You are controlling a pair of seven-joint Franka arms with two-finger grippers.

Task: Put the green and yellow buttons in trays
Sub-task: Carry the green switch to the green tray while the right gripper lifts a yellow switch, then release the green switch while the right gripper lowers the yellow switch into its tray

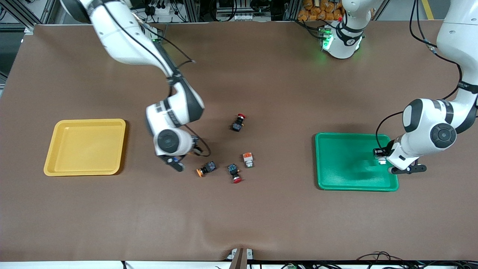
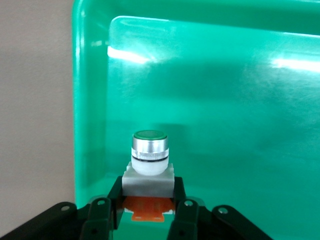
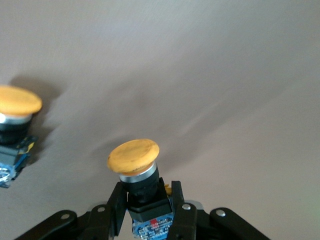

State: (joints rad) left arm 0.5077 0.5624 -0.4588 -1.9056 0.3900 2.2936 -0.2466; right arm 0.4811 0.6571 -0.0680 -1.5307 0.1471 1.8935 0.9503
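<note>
My left gripper [image 2: 148, 187] is shut on a white-bodied green button [image 2: 149, 150] with an orange block, held on its side over the green tray [image 2: 225, 100]. In the front view that gripper [image 1: 381, 160] hangs over the green tray [image 1: 343, 164] at its edge toward the left arm's end. My right gripper [image 3: 146, 192] is shut on a black-bodied yellow button [image 3: 133, 156] over the brown mat. Its wrist hides that button in the front view, where the gripper [image 1: 175, 161] sits beside a second yellow button [image 1: 206, 169], also seen as a yellow button [image 3: 17, 120] lying on the mat. Another green button [image 1: 248, 159] lies mid-table. The yellow tray [image 1: 85, 147] holds nothing.
Two black switches with red caps lie on the mat, one [image 1: 238, 122] farther from the front camera and one [image 1: 235, 173] beside the loose green button. Brown mat stretches between the two trays.
</note>
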